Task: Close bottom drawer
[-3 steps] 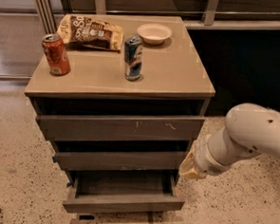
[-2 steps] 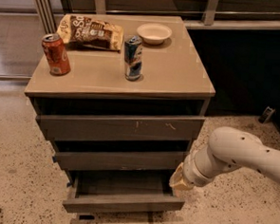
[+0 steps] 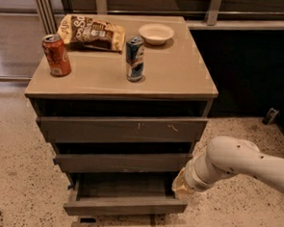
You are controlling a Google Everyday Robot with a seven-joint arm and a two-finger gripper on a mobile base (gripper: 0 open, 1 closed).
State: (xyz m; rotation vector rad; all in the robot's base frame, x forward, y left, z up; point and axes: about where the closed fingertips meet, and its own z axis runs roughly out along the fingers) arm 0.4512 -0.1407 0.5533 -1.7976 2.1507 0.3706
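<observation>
Only legible txt: pale "So…" on snack bag [image 3: 91, 33] on surface [image 3: 183, 74]; rest unreadable. Red can [image 3: 56, 55], blue can [image 3: 135, 58]: nothing legible. End effector [image 3: 180, 182] at right end of bottom drawer [image 3: 126, 206].

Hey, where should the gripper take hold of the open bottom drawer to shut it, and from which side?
I'd take the top edge of the slim front of the bottom drawer, coming from above at the front: it has no handle, and pulled out, that edge is exposed. The gripper sits by its right end.
</observation>
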